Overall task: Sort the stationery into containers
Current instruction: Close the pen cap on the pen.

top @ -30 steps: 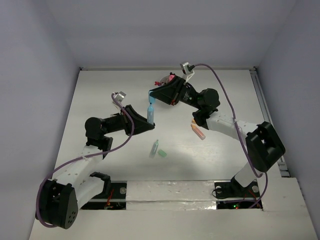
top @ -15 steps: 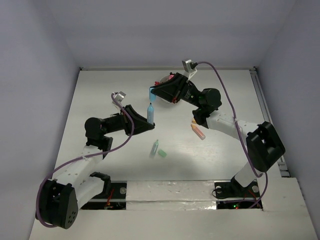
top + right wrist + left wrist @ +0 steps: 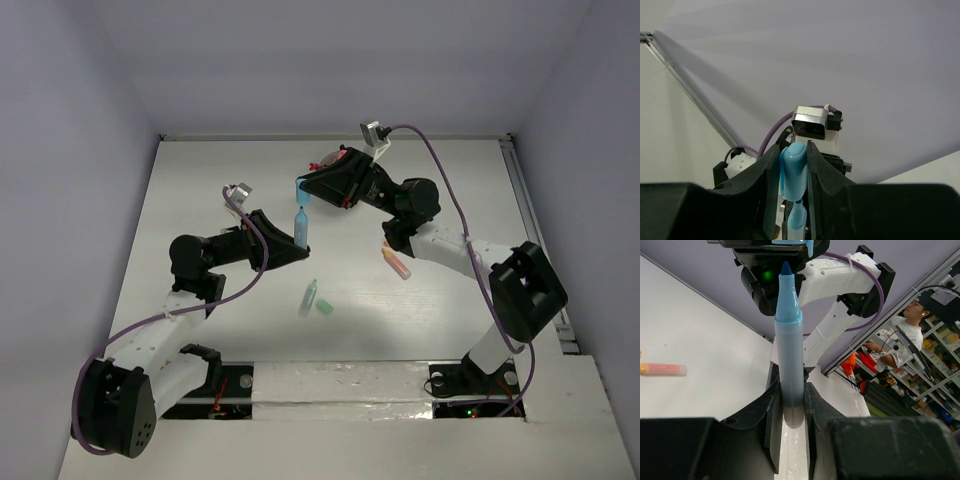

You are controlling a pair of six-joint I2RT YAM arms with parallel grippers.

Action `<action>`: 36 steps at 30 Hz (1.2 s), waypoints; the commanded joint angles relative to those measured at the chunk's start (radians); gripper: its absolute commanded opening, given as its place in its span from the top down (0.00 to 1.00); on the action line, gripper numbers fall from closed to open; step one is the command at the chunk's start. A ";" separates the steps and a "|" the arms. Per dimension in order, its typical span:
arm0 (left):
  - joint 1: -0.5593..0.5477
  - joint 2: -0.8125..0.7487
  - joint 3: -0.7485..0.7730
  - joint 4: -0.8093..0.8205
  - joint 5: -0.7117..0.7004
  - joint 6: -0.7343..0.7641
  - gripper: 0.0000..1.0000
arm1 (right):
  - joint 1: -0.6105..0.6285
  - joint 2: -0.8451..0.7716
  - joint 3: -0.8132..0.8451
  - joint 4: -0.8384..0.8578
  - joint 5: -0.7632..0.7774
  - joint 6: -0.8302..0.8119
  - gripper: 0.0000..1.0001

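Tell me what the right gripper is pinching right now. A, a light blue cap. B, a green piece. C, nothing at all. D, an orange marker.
A: in the right wrist view the right gripper is closed on the light blue cap, which sits just above the tip of the blue marker held upright by the left gripper.

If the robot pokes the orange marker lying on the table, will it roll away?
Probably, if poked sideways: the orange marker looks round and lies flat on the smooth table. It is likely stiff, like the blue marker standing straight in the left pincer. It looks small, so probably light.
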 commanded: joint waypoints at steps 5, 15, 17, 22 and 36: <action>0.004 -0.018 0.016 0.062 0.017 0.014 1.00 | 0.009 0.016 0.013 0.082 -0.015 0.005 1.00; 0.004 -0.030 0.019 0.035 0.009 0.037 1.00 | 0.019 0.018 -0.006 0.096 -0.019 0.015 1.00; 0.004 -0.030 0.021 0.030 0.009 0.040 1.00 | 0.019 0.022 -0.012 0.102 -0.019 0.016 1.00; 0.004 -0.033 0.024 0.024 0.007 0.043 1.00 | 0.028 0.031 -0.015 0.112 -0.021 0.025 1.00; 0.004 -0.058 0.031 -0.040 -0.014 0.092 1.00 | 0.037 0.039 -0.049 0.169 -0.019 0.054 1.00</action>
